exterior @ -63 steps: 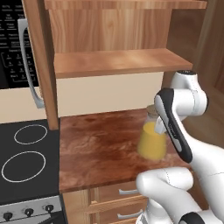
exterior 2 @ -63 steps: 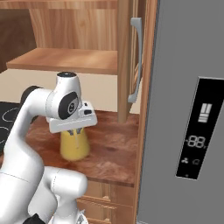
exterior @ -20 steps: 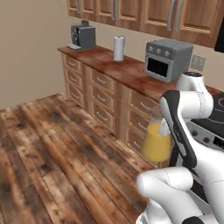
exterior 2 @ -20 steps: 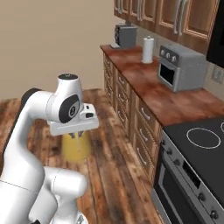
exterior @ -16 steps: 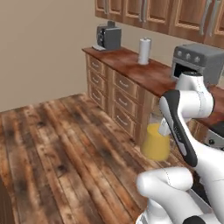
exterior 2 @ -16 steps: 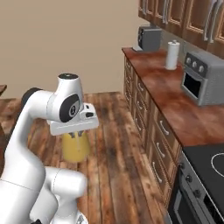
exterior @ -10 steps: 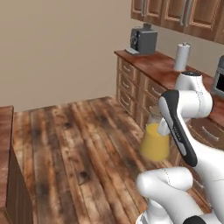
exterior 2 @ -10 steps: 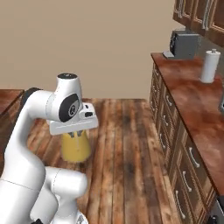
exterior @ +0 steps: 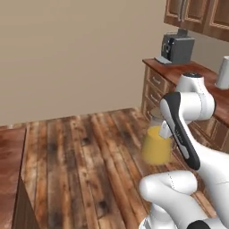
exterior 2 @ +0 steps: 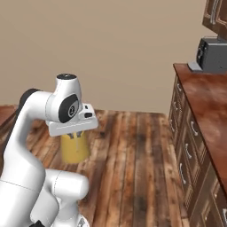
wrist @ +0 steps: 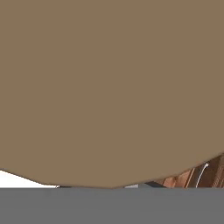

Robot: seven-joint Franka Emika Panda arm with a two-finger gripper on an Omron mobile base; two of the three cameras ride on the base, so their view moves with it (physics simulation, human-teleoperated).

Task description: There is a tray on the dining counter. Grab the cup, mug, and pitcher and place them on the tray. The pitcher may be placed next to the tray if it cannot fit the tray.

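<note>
pincer (exterior 2: pixel 76 133): you've got it clamped tight on the pitcher's neck.
pitcher (exterior: pixel 157 144): yours, held upright off the floor, just below the wrist, yellow body hanging free.
floor (exterior: pixel 85 156): wood planks under the pitcher.
coffee machine (exterior: pixel 177 46): on the desk (exterior: pixel 188 71) w/ drawers, well beyond the pitcher.

Glossy white rounded arm (exterior: pixel 185 107) segments, a black stripe along the forearm, and dark grey joint caps.

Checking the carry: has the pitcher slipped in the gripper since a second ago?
No. The pitcher hangs under the gripper at the same spot against the arm; the room has swung because the base drove.
</note>
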